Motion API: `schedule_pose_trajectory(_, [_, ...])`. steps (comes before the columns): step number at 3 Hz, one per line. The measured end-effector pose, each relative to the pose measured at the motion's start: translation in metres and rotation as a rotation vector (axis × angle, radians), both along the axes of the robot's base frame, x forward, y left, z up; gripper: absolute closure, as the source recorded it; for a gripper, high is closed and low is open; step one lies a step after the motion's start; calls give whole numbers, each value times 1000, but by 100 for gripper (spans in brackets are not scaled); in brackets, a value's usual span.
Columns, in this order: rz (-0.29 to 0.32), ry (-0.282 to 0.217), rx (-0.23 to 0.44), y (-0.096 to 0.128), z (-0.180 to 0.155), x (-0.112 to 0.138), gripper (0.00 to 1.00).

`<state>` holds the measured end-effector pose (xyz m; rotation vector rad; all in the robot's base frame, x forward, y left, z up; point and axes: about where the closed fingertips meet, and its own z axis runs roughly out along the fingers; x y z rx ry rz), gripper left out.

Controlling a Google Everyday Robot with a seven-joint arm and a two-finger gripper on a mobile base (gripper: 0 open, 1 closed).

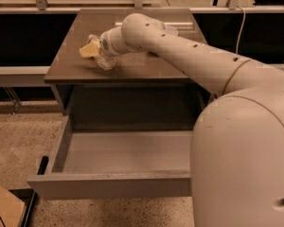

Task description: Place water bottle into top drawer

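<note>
The water bottle (104, 60), clear and crinkled, is on the left part of the brown tabletop (146, 67), near its front edge. My gripper (89, 50), pale yellow at its tip, is right over the bottle's upper left side and touches or nearly touches it. The arm reaches in from the right across the table. The top drawer (109, 186) is pulled wide open below the tabletop; its grey inside holds nothing.
A white strip shows behind the arm at the table's back. My own white body (246, 164) fills the lower right and hides the drawer's right end. A cardboard piece (2, 207) lies on the floor at the lower left.
</note>
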<state>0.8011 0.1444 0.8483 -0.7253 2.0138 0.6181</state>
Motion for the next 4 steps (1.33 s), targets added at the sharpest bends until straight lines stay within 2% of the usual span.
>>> schedule_pose_trajectory(1, [-8, 0, -17, -4, 2, -7, 72])
schedule_pose_trajectory(2, [9, 0, -35, -3, 4, -12, 96])
schedule_pose_trajectory(3, [97, 14, -34, -20, 17, -33, 100])
schedule_pose_trajectory(4, [171, -23, -98, -51, 39, -64, 100])
